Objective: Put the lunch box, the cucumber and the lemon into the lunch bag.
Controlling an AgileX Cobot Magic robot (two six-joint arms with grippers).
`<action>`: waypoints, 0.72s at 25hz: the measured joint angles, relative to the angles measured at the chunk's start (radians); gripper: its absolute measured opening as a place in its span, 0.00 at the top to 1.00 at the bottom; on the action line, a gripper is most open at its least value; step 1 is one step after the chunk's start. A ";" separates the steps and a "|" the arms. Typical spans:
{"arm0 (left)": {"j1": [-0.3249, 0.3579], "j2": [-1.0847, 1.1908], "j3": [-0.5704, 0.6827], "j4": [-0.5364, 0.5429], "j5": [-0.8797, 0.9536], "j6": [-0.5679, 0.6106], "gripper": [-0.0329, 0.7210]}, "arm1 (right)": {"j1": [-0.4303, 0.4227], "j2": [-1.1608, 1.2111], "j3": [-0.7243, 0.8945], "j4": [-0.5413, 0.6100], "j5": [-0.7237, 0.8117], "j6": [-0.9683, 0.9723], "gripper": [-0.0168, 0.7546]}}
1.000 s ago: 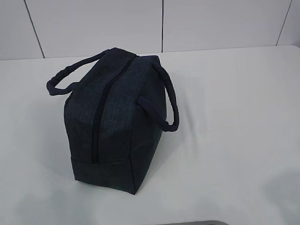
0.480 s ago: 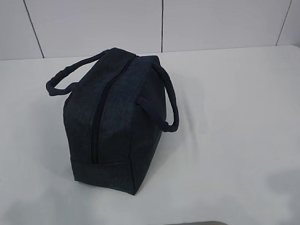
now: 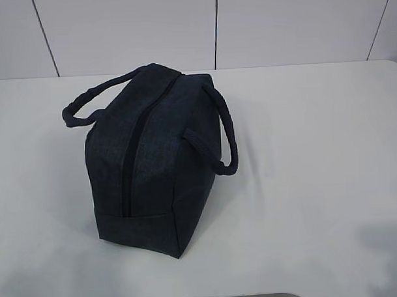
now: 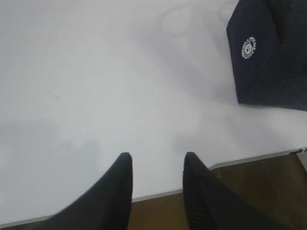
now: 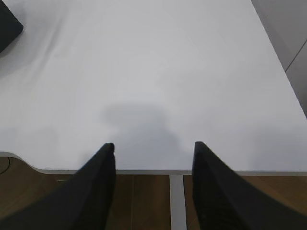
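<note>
Both claws, left claw (image 4: 156, 160) and right claw (image 5: 153, 149), hang released and empty over the white surface (image 3: 316, 151), apart from the zipped lunch bag (image 3: 153, 163).

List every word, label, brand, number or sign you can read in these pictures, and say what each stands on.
Round white logo on the end panel of the dark navy lunch bag, left wrist view: a ring of lettering around an emblem, too small and blurred to read.
Exterior view and right wrist view: no text, number or sign to be seen.
</note>
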 joint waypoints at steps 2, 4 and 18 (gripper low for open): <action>0.002 0.000 0.000 0.000 0.000 0.000 0.64 | 0.000 0.000 0.000 0.000 0.000 0.000 0.47; 0.002 0.000 0.000 0.000 0.000 0.000 0.64 | 0.000 0.000 0.000 0.000 0.000 0.002 0.47; 0.002 0.000 0.000 0.000 0.000 0.000 0.64 | 0.000 0.000 0.000 0.000 0.000 0.002 0.47</action>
